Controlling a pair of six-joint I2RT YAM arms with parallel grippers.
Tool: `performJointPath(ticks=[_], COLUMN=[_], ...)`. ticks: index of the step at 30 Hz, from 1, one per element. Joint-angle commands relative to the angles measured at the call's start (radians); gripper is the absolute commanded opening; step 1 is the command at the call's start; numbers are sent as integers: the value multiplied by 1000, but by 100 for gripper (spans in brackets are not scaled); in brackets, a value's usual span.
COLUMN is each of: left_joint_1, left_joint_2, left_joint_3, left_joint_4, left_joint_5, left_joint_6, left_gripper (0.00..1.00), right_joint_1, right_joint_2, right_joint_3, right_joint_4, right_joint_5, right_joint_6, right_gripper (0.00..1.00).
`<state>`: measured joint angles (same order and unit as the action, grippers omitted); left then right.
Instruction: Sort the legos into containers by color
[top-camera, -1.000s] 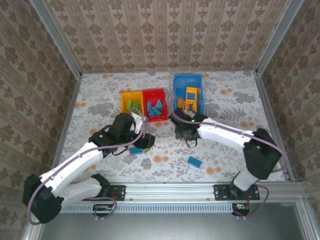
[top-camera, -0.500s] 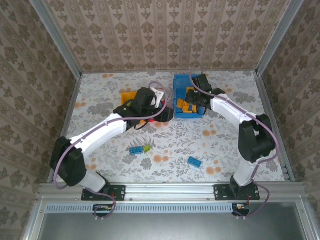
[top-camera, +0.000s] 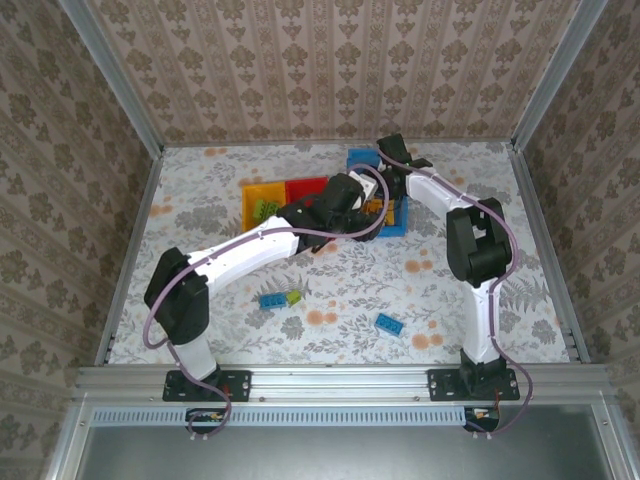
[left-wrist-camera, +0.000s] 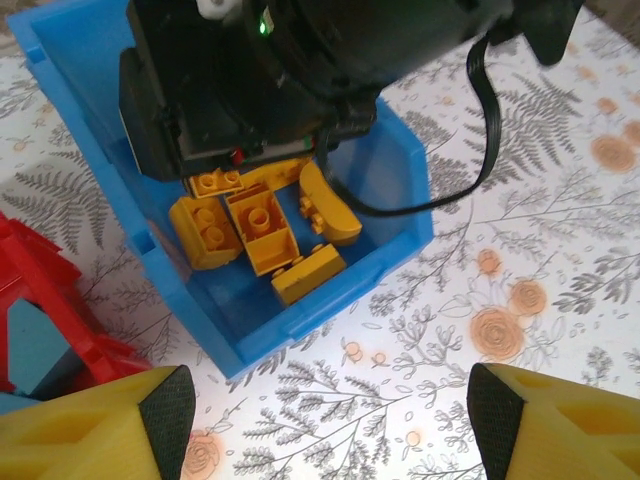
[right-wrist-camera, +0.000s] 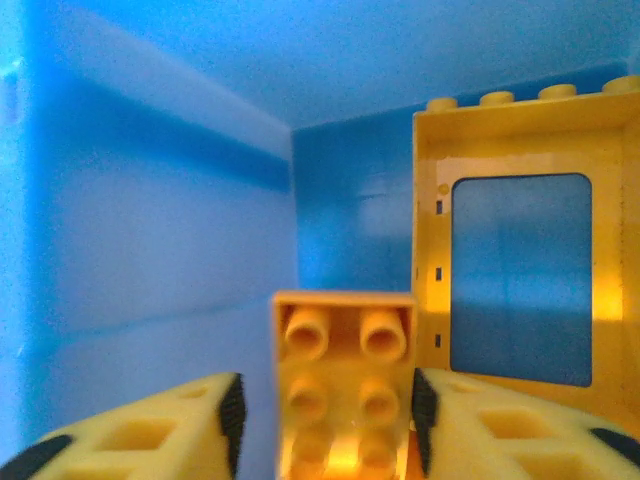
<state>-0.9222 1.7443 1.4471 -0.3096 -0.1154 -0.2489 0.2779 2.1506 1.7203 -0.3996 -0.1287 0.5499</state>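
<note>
Top view: three bins stand in a row at upper centre, the left bin (top-camera: 250, 195) against the middle bin (top-camera: 303, 186), the right bin (top-camera: 361, 157) just beside. Below them, a pair of bricks (top-camera: 271, 300) lies touching, left of centre; a third brick (top-camera: 389, 324) lies apart, lower right. Left wrist view: a heap of bricks (left-wrist-camera: 262, 232) lies in the right bin. Right wrist view: a frame brick (right-wrist-camera: 520, 140) lies flat at right, behind a small brick (right-wrist-camera: 343, 390) at bottom centre.

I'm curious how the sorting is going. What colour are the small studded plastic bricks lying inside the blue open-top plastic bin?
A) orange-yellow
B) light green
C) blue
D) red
A: the left wrist view shows a heap of orange-yellow studded plastic bricks on the floor of the blue open-top plastic bin.
</note>
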Motion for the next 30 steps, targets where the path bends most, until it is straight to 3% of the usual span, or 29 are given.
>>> performJointPath(ticks=[1, 6, 11, 16, 21, 23, 30], left_joint_1=[-7, -7, 6, 30, 36, 46, 60], left_joint_2=[8, -45, -148, -244, -234, -217, -211], left_joint_3=[31, -31, -146, -301, -361, -361, -364], left_joint_4=[-39, -64, -162, -287, -448, -496, -576], left_joint_5=[-61, -91, -109, -7, 31, 41, 174], left_joint_6=[26, 16, 17, 49, 59, 0, -404], left_gripper=[75, 75, 74, 74, 74, 75, 74], right_joint_1=[-8, -8, 4, 50, 220, 308, 391], right_joint_2=[4, -79, -270, -522, -811, -902, -1008], right_joint_3=[40, -2, -140, -447, -890, -1012, -1111], right_joint_4=[-45, -37, 15, 168, 495, 560, 482], right_joint_5=[-34, -21, 47, 45, 16, 41, 44], right_joint_6=[2, -4, -47, -123, -291, -332, -311], right_gripper=[58, 63, 63, 64, 71, 79, 80])
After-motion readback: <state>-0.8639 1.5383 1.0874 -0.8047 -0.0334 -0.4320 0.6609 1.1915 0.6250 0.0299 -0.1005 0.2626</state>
